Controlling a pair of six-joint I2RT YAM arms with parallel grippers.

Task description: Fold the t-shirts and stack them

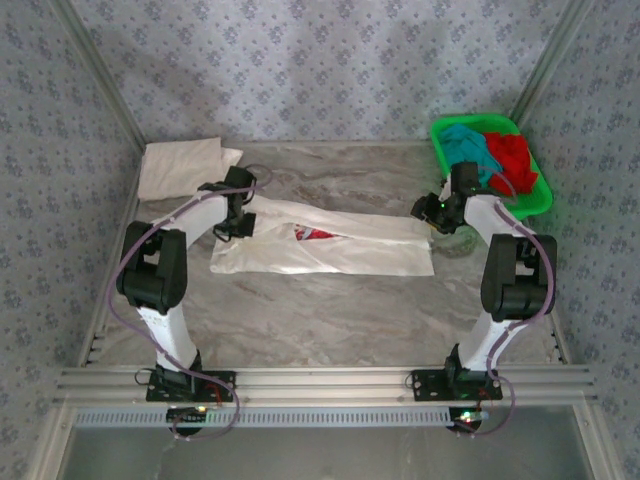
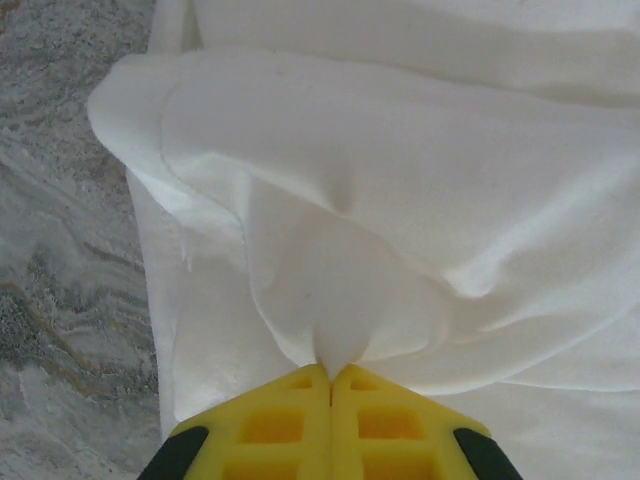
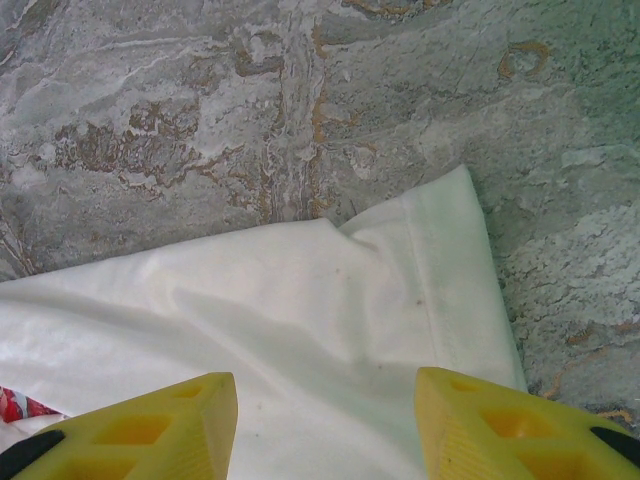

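Observed on table [image 1: 320, 310]: printed tee [image 1: 350, 252] spread centrally, white tee [image 1: 180, 165] folded far left, basket [image 1: 440, 130] with teal tee [image 1: 465, 145] and red tee [image 1: 512, 155]. Left gripper [image 2: 331, 375] clenched on printed tee's fold; right gripper [image 3: 325, 400] released over its hem, contact unclear.

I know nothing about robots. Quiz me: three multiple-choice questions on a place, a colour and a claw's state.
1. Where on the table is the green basket? A. far left corner B. far right corner C. between the arm bases
2. Which shirts lie in it? A. two white B. black and yellow C. teal shirt, red shirt
3. What is the left gripper doing? A. pinching the white shirt B. open over bare table C. lifting the basket

1 B, it sits far right overhead; 2 C, both colours show there; 3 A, its fingers meet on a cloth fold.
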